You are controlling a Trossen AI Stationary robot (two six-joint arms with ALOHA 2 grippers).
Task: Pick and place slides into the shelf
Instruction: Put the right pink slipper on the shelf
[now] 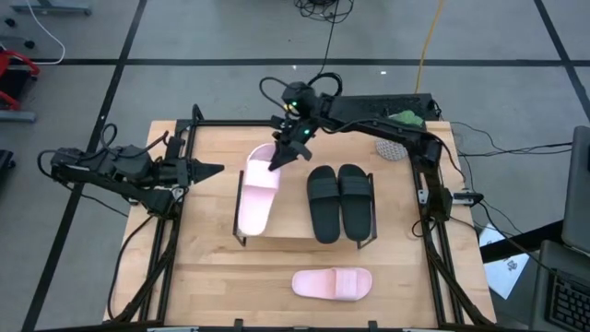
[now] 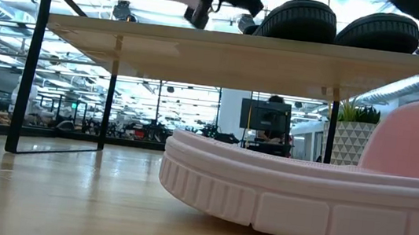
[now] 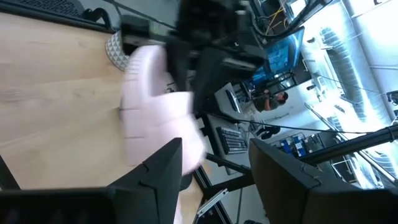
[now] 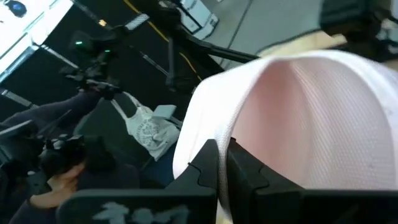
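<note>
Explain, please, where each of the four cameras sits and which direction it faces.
High view: above the table, looking straight down; both arms show.
Low view: at table-top height, looking level under the shelf; only the right gripper shows.
Left wrist view: on the left arm, facing the shelf; its own fingers show.
Right wrist view: on the right arm, its fingers pinching a pink slide.
Shared: that slide appears in every view.
</note>
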